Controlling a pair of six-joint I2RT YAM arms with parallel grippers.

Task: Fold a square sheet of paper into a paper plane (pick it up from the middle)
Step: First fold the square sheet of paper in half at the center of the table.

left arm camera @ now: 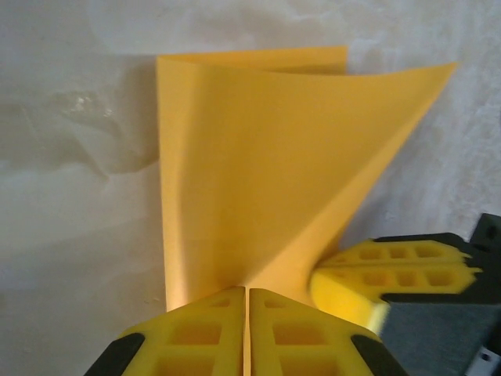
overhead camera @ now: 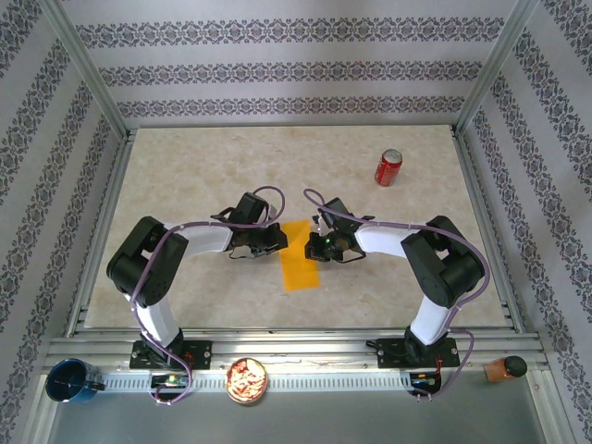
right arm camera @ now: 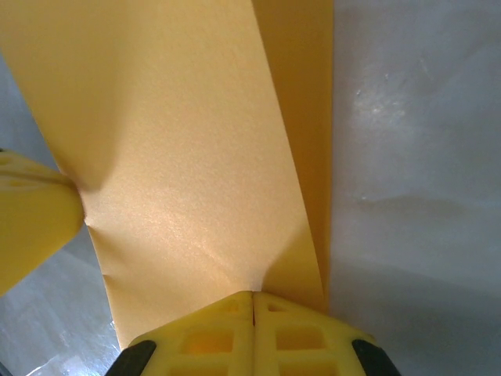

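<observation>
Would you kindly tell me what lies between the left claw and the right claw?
The folded square sheet of paper lies between the left claw and the right claw, as the top external view shows; only the right claw pinches it.

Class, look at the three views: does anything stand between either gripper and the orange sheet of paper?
Nothing visible does. Only the right gripper is shut on the sheet of paper itself; the red soda can stands well apart, toward the far right.
</observation>
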